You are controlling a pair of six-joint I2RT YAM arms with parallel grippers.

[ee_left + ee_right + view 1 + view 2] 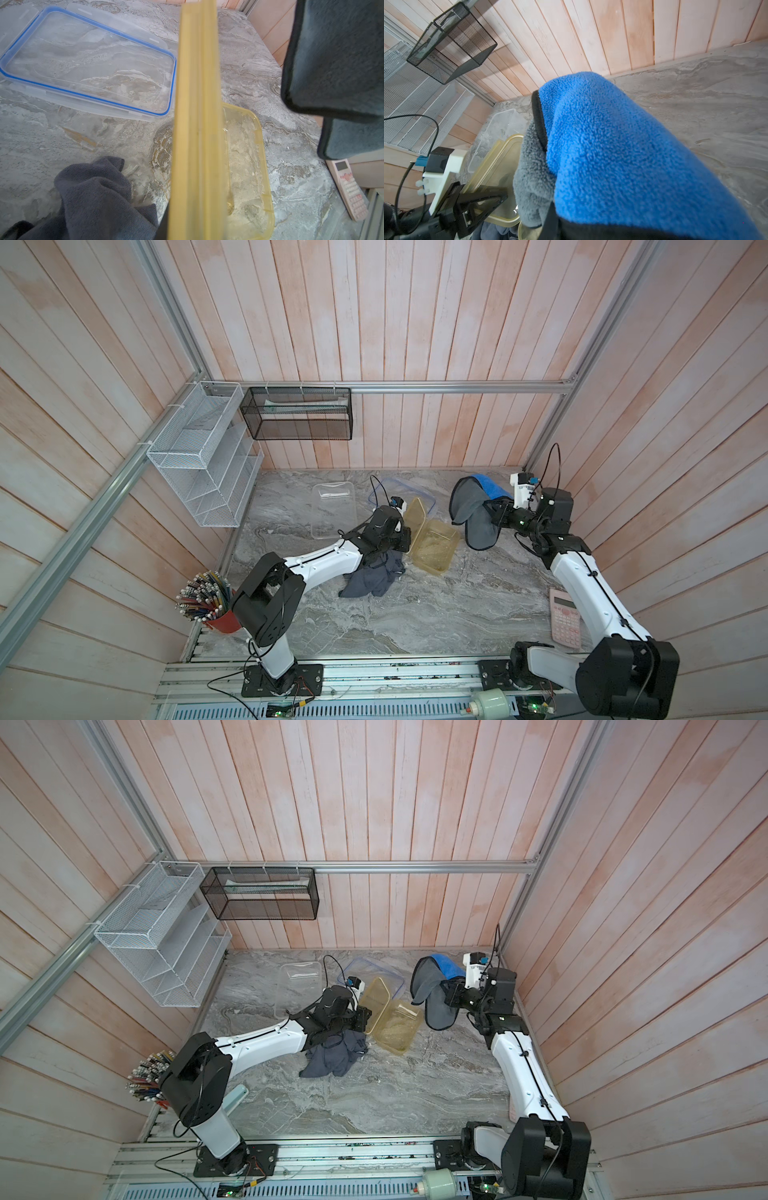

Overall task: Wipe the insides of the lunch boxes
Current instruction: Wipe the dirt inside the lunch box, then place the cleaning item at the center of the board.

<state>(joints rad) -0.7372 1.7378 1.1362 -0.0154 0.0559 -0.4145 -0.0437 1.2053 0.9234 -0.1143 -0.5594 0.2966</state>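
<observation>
The right gripper (495,511) is clamped on a blue-and-grey microfibre cloth (602,155). The cloth hangs in the air above the table (436,614), to the right of the amber-yellow lunch box (436,549). The left gripper (406,540) is closed on the amber-yellow lid (197,124) and holds it on edge just beside that box's left rim, so the box lies open. The clear lunch box (334,510) sits further left, uncovered, near the blue-rimmed lid (89,62). A dark grey towel (372,580) lies under the left wrist.

The step in hand looks like letting the cloth down onto the table just right of the amber box. To do it well, keep the bunched cloth clear of the box and open the right gripper to let it go.
</observation>
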